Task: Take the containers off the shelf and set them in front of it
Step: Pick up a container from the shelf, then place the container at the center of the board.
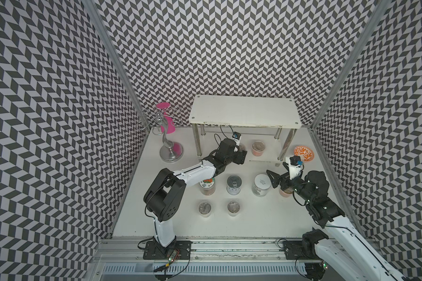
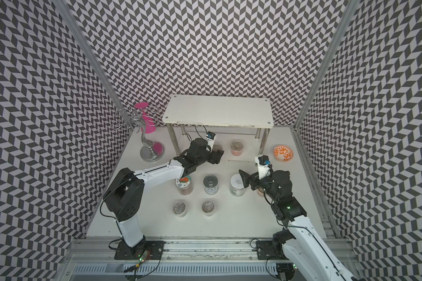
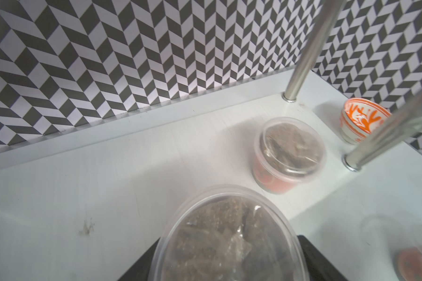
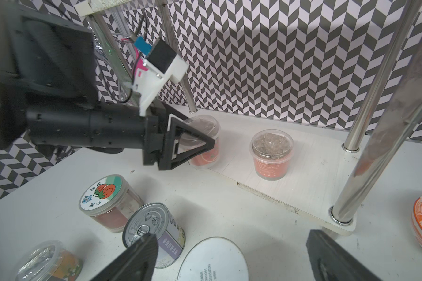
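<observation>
The white shelf (image 1: pixel 244 112) stands at the back, and its top board is bare. My left gripper (image 1: pixel 240 154) reaches under it and is shut on a clear tub (image 3: pixel 229 238) over the lower tier (image 3: pixel 132 170). A second tub (image 1: pixel 258 148) stands further right on that tier. In front of the shelf stand the picture-lid jar (image 1: pixel 207 185), the tin can (image 1: pixel 233 185), the white-lidded jar (image 1: pixel 262 183) and two tubs (image 1: pixel 204 208) (image 1: pixel 233 206). My right gripper (image 1: pixel 279 174) hangs open just right of the white-lidded jar, over another tub (image 1: pixel 285 192).
A chrome cup stand (image 1: pixel 167 146) and a pink cup (image 1: pixel 166 119) stand left of the shelf. An orange-and-white bowl (image 1: pixel 303 153) sits right of it, by the chrome legs (image 4: pixel 366 97). Patterned walls close in on three sides.
</observation>
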### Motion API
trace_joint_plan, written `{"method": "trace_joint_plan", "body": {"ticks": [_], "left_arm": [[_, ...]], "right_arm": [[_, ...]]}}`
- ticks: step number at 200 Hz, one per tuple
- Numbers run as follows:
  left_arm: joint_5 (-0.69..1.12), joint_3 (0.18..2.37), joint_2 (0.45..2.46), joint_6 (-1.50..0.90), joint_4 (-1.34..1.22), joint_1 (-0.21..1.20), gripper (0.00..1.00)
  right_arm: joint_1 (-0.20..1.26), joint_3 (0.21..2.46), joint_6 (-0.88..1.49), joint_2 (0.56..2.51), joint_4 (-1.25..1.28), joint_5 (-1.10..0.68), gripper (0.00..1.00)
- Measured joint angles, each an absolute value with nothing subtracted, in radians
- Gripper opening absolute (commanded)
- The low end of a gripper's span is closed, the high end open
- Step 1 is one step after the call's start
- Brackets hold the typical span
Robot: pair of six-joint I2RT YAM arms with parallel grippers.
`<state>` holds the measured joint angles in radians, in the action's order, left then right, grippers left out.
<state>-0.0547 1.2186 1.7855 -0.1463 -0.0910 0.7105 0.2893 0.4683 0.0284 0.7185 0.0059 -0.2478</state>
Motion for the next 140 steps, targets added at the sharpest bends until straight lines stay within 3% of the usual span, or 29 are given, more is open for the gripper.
{"method": "trace_joint_plan", "body": {"ticks": [43,81,140], "left_arm": [[-0.067,1.035,1.561,-0.149,-0.061,0.817,0.8],[-0.088,0.908,1.376,-0.154,-0.045,0.997,0.8],[-0.056,0.798,1.405,-0.135,-0.107,1.192,0.81]], "right_arm": [[0.289,0.468,0.029,0.703,0.004,-0.259,1.0],[0.289,0.468,0.028,0.696,-0.001,-0.259,1.0],[0.285,0.47,0.027,0.692,-0.027,-0.254,1.0]]}}
